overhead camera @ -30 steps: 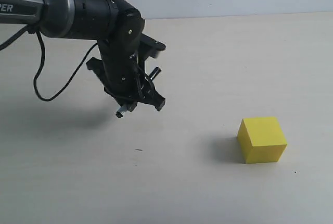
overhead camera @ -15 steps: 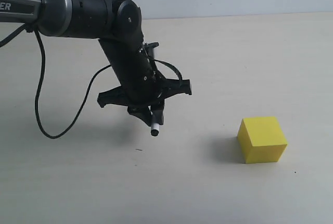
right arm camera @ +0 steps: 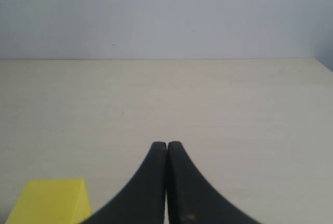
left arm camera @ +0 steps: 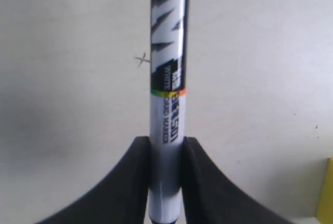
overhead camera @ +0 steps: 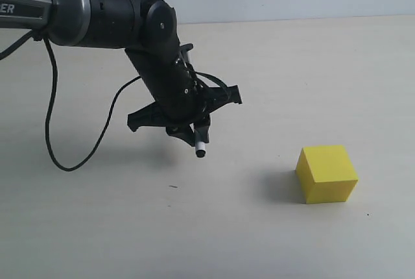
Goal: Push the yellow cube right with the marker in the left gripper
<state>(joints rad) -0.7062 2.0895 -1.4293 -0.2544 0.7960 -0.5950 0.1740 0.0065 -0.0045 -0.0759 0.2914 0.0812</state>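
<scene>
The yellow cube (overhead camera: 327, 173) rests on the pale table at the right of the exterior view; it also shows in the right wrist view (right arm camera: 49, 201) and as a sliver in the left wrist view (left arm camera: 327, 190). My left gripper (overhead camera: 190, 130) is shut on the marker (overhead camera: 200, 144), which is about level with its small black end toward the front, well left of the cube. In the left wrist view the marker (left arm camera: 167, 94) runs out between the closed fingers (left arm camera: 133, 182) of the left gripper (left arm camera: 166, 143). My right gripper (right arm camera: 166, 146) is shut and empty, not seen in the exterior view.
A black cable (overhead camera: 78, 136) loops down from the left arm (overhead camera: 97, 13). A small dark mark (overhead camera: 172, 187) lies on the table below the gripper. The tabletop (overhead camera: 292, 65) meets a pale wall at the back.
The left gripper has rotated so the marker turned from lying sideways to pointing to the front, then shifted slightly right toward the cube. The cube has not moved.
</scene>
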